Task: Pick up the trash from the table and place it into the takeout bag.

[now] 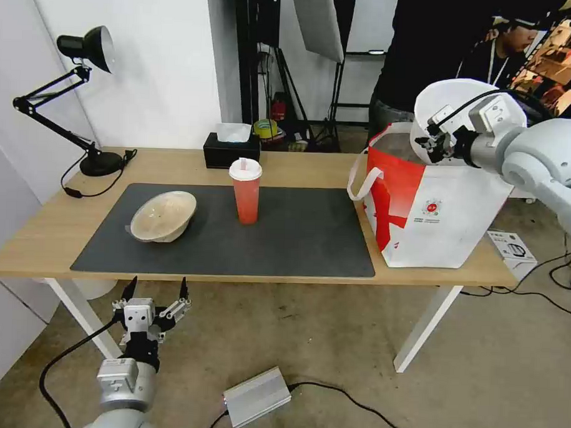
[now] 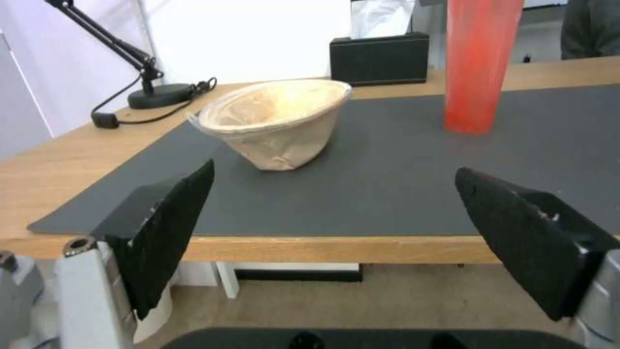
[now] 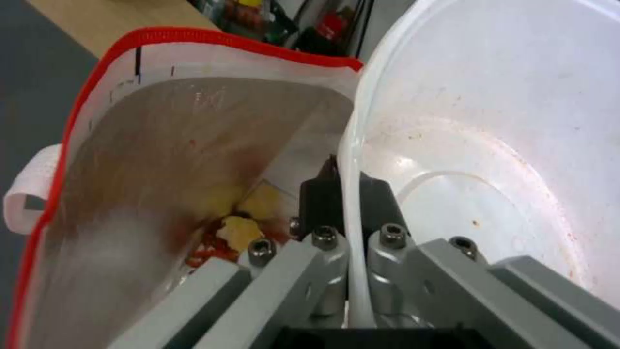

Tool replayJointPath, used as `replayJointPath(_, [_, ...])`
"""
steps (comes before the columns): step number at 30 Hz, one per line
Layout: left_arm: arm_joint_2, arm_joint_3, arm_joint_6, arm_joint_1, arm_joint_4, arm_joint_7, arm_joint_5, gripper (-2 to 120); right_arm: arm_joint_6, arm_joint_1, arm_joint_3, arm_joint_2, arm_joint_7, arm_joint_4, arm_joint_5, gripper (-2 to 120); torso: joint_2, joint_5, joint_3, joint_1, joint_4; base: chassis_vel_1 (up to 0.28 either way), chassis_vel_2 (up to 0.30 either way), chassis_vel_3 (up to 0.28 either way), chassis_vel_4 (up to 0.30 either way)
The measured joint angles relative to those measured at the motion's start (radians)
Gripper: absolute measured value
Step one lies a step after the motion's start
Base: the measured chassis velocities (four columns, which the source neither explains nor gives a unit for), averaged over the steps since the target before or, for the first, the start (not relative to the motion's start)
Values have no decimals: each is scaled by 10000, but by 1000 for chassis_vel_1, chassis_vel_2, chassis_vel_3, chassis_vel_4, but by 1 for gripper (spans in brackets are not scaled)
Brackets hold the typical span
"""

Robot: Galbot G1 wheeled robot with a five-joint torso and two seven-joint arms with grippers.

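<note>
Head view: right gripper (image 1: pixel 435 143) pinches white bowl (image 1: pixel 455 101) rim, tipped over bag (image 1: pixel 435 213) mouth at table's (image 1: pixel 299 167) right end. Left gripper (image 1: pixel 157 292) spread, below table's front edge. Cup (image 1: pixel 245 191), beige bowl (image 1: pixel 163 216) on mat (image 1: pixel 297 233).
Left wrist view: fingers (image 2: pixel 168 228) apart, facing beige bowl (image 2: pixel 278 121).
Right wrist view: fingers (image 3: pixel 319 196) clamp bowl rim (image 3: pixel 352 160); scraps (image 3: pixel 236 228) inside bag (image 3: pixel 162 145).

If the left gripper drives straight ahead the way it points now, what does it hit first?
Probably the beige bowl. The left gripper sits open just off the table edge, aimed over the mat; the bowl lies slightly off-centre, so it might only graze it.
</note>
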Motion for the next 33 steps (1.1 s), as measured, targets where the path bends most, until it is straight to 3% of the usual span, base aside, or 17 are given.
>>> replayJointPath(14, [-48,28,1,-24,33,1,36,100,-191,47,-11,-99,-84,328,200,0,0,0,0,0,0,0,0,0,0])
replayJointPath(21, [-64,42,3,-39,63,3,52,100,-223,229,-10,-254,-895,405,131,0,0,0,-1,0,0,0,0,0,0])
replayJointPath(33, [-69,60,4,-57,114,3,55,100,-224,257,14,-358,-1312,388,-16,0,0,0,-1,0,1,0,0,0,0])
